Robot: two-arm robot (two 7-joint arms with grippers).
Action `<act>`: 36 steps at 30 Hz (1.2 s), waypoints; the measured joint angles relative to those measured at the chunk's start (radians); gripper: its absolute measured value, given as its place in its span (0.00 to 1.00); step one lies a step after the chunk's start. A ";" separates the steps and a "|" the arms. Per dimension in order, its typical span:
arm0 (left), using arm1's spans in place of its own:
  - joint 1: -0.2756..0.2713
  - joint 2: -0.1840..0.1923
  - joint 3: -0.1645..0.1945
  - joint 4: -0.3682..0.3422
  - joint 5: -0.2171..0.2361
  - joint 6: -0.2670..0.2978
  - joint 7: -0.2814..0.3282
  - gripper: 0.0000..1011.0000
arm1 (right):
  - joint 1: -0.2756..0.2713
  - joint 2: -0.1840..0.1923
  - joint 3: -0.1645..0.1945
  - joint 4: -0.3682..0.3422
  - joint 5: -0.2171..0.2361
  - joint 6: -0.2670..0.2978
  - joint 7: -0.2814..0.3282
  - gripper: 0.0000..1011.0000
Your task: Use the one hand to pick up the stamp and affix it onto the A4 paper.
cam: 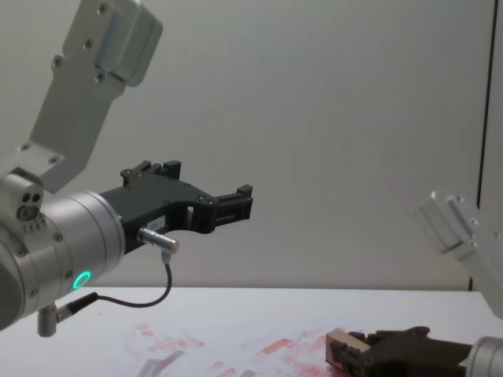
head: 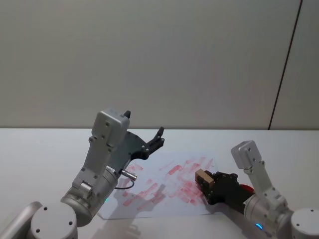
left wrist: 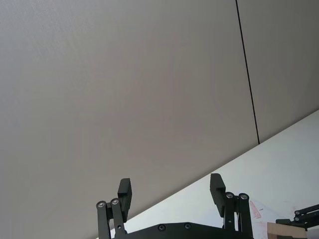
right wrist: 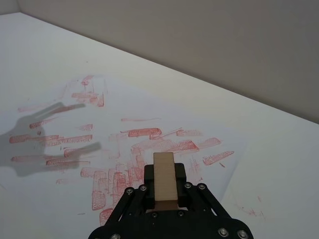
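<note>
Right pincer point(right wrist: 164, 171) around pale wooden stamp point(right wrist: 164, 183)

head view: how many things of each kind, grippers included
grippers: 2, left gripper and right gripper
stamp: 1, held in the right gripper
A4 paper: 1, marked with red ink
red ink pad: 1, partly behind the right arm
total: 5

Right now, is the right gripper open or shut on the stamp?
Shut on the stamp: the right gripper clamps its two sides, low over the A4 paper. The left gripper hangs raised, open.
</note>
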 joint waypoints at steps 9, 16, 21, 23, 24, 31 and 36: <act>0.000 0.000 0.000 0.000 0.000 0.000 0.000 0.99 | 0.014 -0.005 -0.002 0.024 -0.013 0.008 0.006 0.21; 0.000 0.000 0.000 0.000 0.000 0.000 0.000 0.99 | 0.021 -0.006 -0.003 0.032 -0.023 0.014 0.014 0.21; 0.000 0.000 0.000 0.000 0.000 0.000 0.000 0.99 | 0.024 -0.005 -0.003 0.034 -0.028 0.019 0.019 0.22; 0.000 0.000 0.000 0.000 0.000 0.000 0.000 0.99 | 0.024 -0.004 -0.003 0.034 -0.028 0.021 0.019 0.21; 0.000 0.000 0.000 0.000 0.000 0.000 0.000 0.99 | 0.024 -0.004 -0.003 0.034 -0.028 0.021 0.019 0.21; 0.000 0.000 0.000 0.000 0.000 0.000 0.000 0.99 | 0.019 0.000 0.000 0.014 -0.013 0.015 0.010 0.21; 0.000 0.000 0.000 0.000 0.000 0.000 0.000 0.99 | 0.011 0.006 0.008 -0.024 0.016 -0.003 -0.007 0.21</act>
